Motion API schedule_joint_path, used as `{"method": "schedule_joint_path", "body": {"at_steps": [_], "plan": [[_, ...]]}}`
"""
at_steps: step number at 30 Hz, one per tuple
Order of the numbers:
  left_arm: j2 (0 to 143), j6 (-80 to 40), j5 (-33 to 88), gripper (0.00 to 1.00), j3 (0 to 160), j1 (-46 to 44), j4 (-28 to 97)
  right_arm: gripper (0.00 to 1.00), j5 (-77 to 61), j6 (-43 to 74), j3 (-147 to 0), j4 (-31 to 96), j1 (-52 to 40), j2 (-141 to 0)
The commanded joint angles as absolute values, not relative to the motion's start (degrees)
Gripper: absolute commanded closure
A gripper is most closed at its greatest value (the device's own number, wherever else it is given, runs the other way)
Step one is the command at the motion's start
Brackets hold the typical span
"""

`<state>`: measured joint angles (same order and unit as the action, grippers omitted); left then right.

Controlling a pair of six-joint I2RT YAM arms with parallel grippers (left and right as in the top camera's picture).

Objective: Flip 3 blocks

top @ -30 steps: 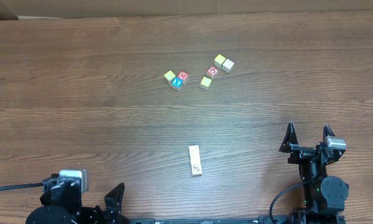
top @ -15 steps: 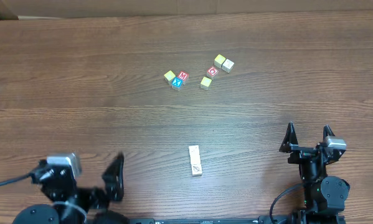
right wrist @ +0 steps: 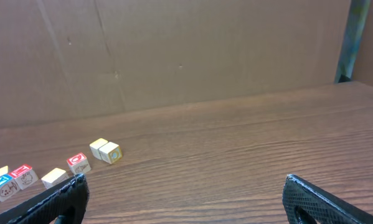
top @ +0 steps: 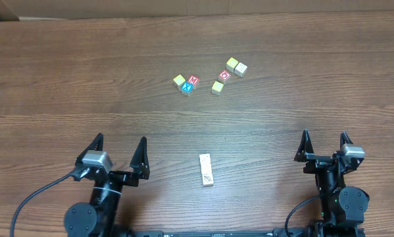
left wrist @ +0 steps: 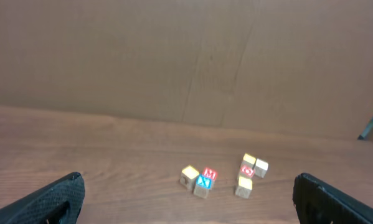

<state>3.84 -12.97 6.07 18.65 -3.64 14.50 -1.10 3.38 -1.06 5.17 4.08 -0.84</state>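
Two grippers sit at the near table edge, left gripper (top: 119,150) and right gripper (top: 325,146), both with jaws spread wide and nothing held. Between them, somewhat nearer the left one and touching neither, the blocks (top: 206,170) lie end to end in a short pale row on the wooden table (top: 65,79), a dark line drawing on the nearest top face. Farther back sits a loose cluster: yellow cubes (top: 179,80), a red M cube (top: 193,80) touching a blue X cube (top: 187,87), and a red O cube (top: 225,75).

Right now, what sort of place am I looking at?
Likely a robot test bench: a bare wooden table, a plain cardboard backdrop, and lettered toy cubes laid out for handling.
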Motion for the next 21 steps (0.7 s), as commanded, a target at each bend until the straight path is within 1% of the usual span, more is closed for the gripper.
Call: {"method": "schedule_joint_path", "body": {"at_steps": [1, 6, 8, 13, 18, 21], "plan": [[1.8, -10.9, 6.5, 0.0, 14.0, -3.3, 10.4, 0.0, -1.1, 3.2, -0.4, 4.7, 3.8, -0.2], [0.5, -6.1, 4.4, 0.0, 7.8, -3.3, 2.3, 0.0, -1.1, 3.2, -0.4, 4.7, 3.8, -0.2], [0.2, -6.2, 2.7, 0.0, 4.3, -3.2, -2.4, 0.0, -1.1, 3.2, -0.4, 4.7, 3.8, -0.2], [0.2, -6.2, 1.1, 0.0, 0.2, -2.4, -6.7, 0.0, -1.1, 3.2, -0.4, 4.7, 3.8, -0.2], [0.2, -5.1, 0.9, 0.0, 0.3, -0.4, -1.7, 0.0, -1.1, 3.2, -0.4, 4.7, 3.8, -0.2], [0.2, -2.7, 0.7, 0.0, 0.3, 0.0, 4.5, 0.0, -1.1, 3.2, -0.4, 4.7, 3.8, -0.2]]}}
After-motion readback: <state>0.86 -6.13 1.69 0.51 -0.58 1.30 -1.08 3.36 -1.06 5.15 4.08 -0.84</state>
